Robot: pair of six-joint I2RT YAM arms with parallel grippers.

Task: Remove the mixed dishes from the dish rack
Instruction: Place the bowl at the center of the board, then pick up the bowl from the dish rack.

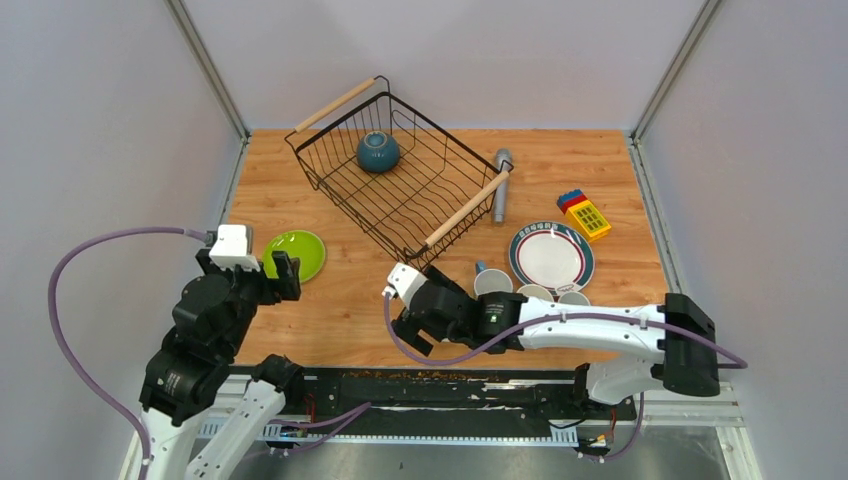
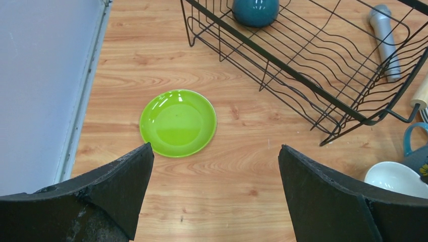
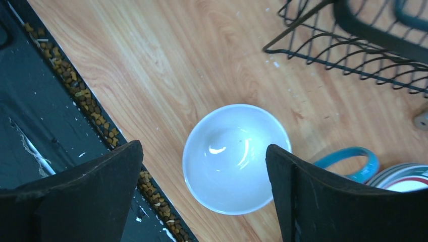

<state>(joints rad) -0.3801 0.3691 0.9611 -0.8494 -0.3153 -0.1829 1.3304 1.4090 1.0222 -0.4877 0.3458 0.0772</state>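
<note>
One teal bowl in dish rack, seemingly upturned; left pincer agape.

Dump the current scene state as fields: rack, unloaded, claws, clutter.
rack: dish rack holds one teal bowl
unloaded: lime-green plate, patterned plate, blue-grey mug, white bowl, all on the table
left claw: open, empty, above the table beside the lime-green plate
right claw: open, empty, over the white bowl
clutter: grey cylinder, toy block, right of the rack
</note>
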